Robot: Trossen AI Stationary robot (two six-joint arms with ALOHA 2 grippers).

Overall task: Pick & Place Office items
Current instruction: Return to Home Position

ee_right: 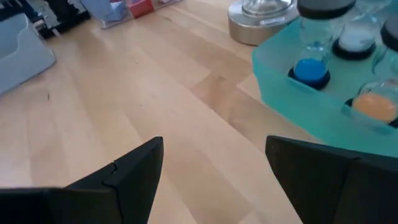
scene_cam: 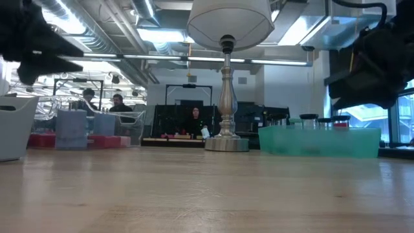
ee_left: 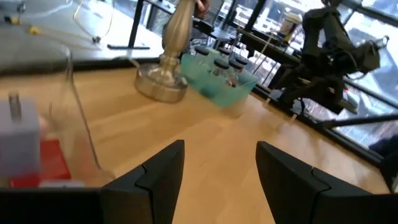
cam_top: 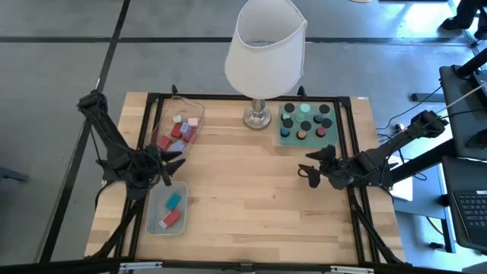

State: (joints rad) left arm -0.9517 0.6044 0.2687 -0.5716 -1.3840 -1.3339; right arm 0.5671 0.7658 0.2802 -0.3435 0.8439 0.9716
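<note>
The office items are small blocks and capped pieces. Red, pink and lavender blocks (cam_top: pixel 179 129) lie in a clear tray (cam_top: pixel 163 122) at the far left. A teal block (cam_top: pixel 174 201) and a red block (cam_top: pixel 170 219) lie in the grey-blue bin (cam_top: pixel 154 224) near the left edge. Sand timers with black and mint ends (cam_top: pixel 306 118) stand in the green bin (cam_top: pixel 283 138) at the far right. My left gripper (cam_top: pixel 173 162) hovers open between tray and bin, with nothing between its fingers (ee_left: pixel 163 171). My right gripper (cam_top: pixel 310 170) hovers open just near of the green bin, also holding nothing.
A big lamp with a white shade (cam_top: pixel 265 47) stands on its metal base (cam_top: pixel 259 116) at the far middle, between tray and green bin. Bare wood (cam_top: pixel 251 198) fills the middle and near part of the table. People sit in the room beyond the far edge (scene_cam: pixel 194 123).
</note>
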